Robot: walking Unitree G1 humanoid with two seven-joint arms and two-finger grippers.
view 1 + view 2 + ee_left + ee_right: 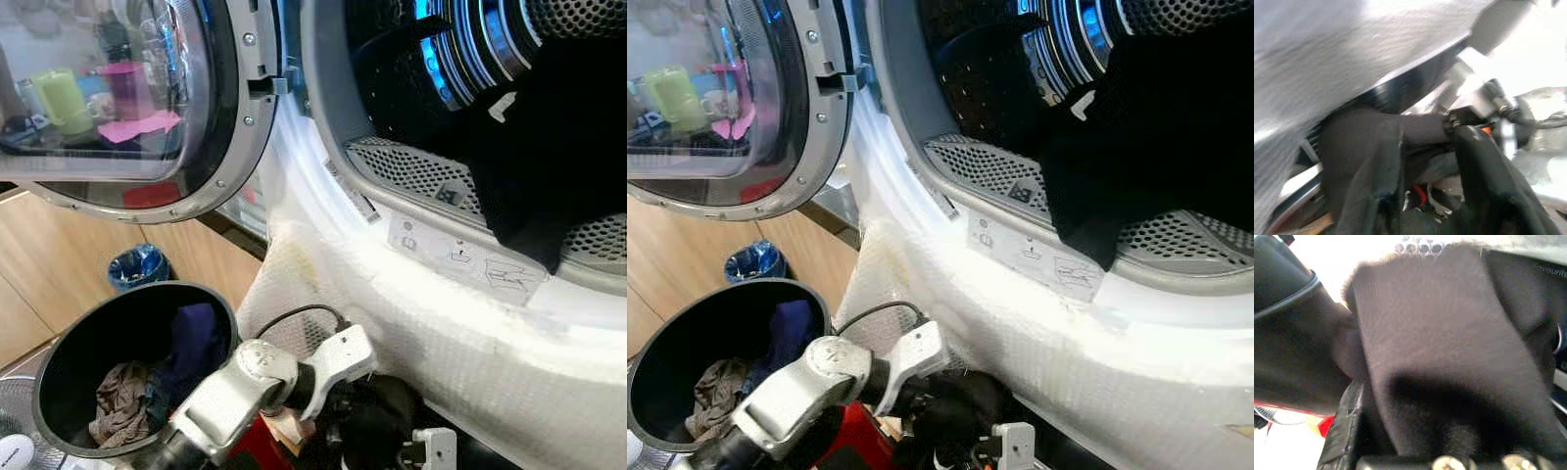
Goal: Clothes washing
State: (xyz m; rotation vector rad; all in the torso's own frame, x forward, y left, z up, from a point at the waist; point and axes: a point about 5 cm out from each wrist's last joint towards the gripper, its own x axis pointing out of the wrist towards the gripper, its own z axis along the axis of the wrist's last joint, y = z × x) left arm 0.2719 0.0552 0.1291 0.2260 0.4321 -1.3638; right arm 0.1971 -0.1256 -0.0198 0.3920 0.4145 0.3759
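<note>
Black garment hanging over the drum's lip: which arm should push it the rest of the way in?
Either could. The right wrist view looks straight onto another dark garment at close range. The left arm sits low beside the laundry basket, below the drum opening, and would have about as far to travel as the right.

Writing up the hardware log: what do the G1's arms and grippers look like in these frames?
The left arm is silver-grey cast metal with a rounded joint housing and a white angular wrist bracket. A thin black cable loops over that bracket. A red object shows beneath the arm. In the left wrist view, a black finger sits below silver hardware with an orange spot.
</note>
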